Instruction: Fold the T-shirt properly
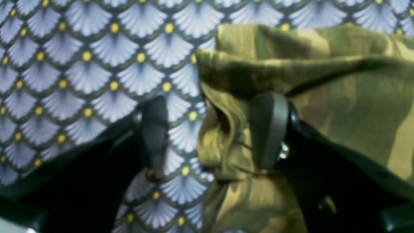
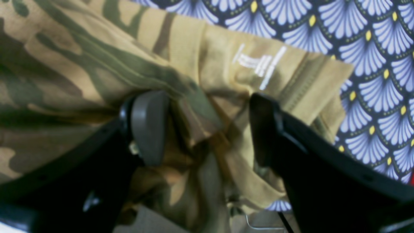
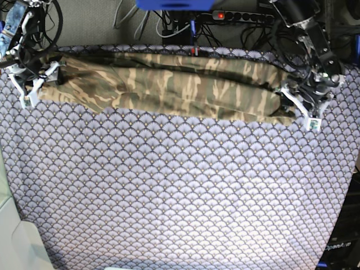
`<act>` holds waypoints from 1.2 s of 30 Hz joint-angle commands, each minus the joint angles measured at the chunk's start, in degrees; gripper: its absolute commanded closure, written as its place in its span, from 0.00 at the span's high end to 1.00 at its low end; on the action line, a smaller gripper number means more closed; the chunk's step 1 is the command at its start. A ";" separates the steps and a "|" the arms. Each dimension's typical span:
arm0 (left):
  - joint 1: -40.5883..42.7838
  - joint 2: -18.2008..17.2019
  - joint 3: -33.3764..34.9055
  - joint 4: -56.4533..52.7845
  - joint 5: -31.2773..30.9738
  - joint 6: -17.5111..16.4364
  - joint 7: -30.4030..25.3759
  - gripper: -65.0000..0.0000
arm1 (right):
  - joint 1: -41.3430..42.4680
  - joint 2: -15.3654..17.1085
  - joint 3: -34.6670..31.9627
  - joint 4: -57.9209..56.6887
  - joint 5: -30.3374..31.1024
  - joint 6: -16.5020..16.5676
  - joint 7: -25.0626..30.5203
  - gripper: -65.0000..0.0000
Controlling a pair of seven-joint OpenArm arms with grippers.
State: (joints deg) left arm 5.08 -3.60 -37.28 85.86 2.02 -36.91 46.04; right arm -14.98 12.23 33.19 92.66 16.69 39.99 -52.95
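Both open grippers, left gripper [image 1: 213,136] and right gripper [image 2: 207,126], straddle soft camouflage T-shirt [image 3: 169,84] folds.

Camouflage T-shirt [image 3: 169,84], folded long strip

Both wrist views blurred. T-shirt [image 1: 323,97] cut off by right and bottom edges in left wrist view, by left edge in right wrist view. White marks [image 2: 258,64] on cloth unreadable. Fingers [image 3: 311,115] too small to judge in base view.
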 commanded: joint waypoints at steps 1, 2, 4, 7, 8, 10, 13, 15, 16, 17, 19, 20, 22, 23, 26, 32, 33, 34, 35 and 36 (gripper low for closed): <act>0.24 0.47 0.31 0.07 0.40 -0.94 1.56 0.63 | 0.17 0.74 -0.35 0.74 0.41 0.01 0.68 0.62; 0.32 1.18 0.31 -0.02 0.40 -0.94 1.56 0.63 | 0.17 0.74 -0.53 0.74 0.41 0.01 0.68 0.62; 0.41 2.14 0.31 0.07 0.40 -1.03 1.56 0.63 | 0.17 0.65 -0.71 0.74 0.41 0.01 0.68 0.62; 0.50 3.29 0.40 0.60 0.40 -1.03 1.56 0.63 | 0.17 0.47 -0.71 0.74 0.41 0.01 0.68 0.62; 0.50 3.38 0.40 0.60 0.40 -1.03 1.56 0.63 | 0.17 0.47 -0.71 0.74 0.41 0.01 0.68 0.62; 0.50 3.29 0.13 0.60 0.40 -1.03 1.56 0.62 | 0.17 0.47 -0.71 0.74 0.41 0.01 0.68 0.62; 0.76 2.76 -0.13 0.60 0.40 -1.12 1.56 0.62 | 0.17 0.56 -0.71 0.74 0.41 0.01 0.68 0.62; 1.20 2.67 -0.13 0.95 0.40 -1.12 1.56 0.62 | 0.26 0.56 -0.71 0.74 0.41 0.01 0.68 0.62; 1.20 2.06 -0.13 1.83 0.40 -1.12 1.56 0.62 | 0.26 0.56 -0.71 0.74 0.41 0.01 0.68 0.62; 1.29 1.62 -0.13 2.88 0.40 -1.12 1.56 0.62 | 0.79 0.47 -0.71 0.74 0.41 0.01 0.68 0.62; 2.00 1.53 -0.13 4.46 0.31 -1.12 1.65 0.63 | 1.14 0.47 -0.79 0.74 0.41 0.01 0.68 0.62; 2.26 1.44 -0.13 5.26 0.31 -1.12 1.65 0.63 | 1.14 0.47 -0.79 0.74 0.41 0.01 0.68 0.62; 2.43 1.18 -0.22 6.93 0.31 -1.12 1.65 0.63 | 1.22 0.39 -0.79 0.74 0.41 0.01 0.68 0.62; 2.43 1.09 -0.48 7.37 0.31 -1.12 2.09 0.63 | 1.22 0.39 -0.79 0.74 0.41 0.01 0.68 0.62; 1.56 1.00 -3.56 7.63 0.31 -2.08 4.55 0.63 | 1.22 0.39 -1.41 0.74 0.41 0.01 0.68 0.62; -3.81 1.00 -11.56 7.63 0.92 -3.09 11.58 0.63 | 1.05 0.47 -4.31 0.74 0.41 0.01 0.68 0.62; -4.25 1.00 -12.53 7.63 0.92 -3.09 12.82 0.63 | 0.96 0.47 -4.31 0.74 0.41 0.01 0.68 0.62; -4.51 1.00 -13.23 7.63 0.92 -3.09 13.69 0.63 | 0.96 0.39 -4.31 0.74 0.41 0.01 0.68 0.62; -4.60 1.00 -13.67 7.63 0.84 -3.09 14.31 0.63 | 0.96 0.39 -4.31 0.74 0.41 0.01 0.68 0.62; -4.60 1.00 -13.93 7.63 0.66 -3.09 14.93 0.63 | 0.96 0.39 -4.31 0.74 0.41 0.01 0.68 0.62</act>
State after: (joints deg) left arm 1.21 -2.00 -51.20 92.40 3.14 -40.12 61.80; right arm -14.17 12.32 28.95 92.71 16.27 39.79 -52.51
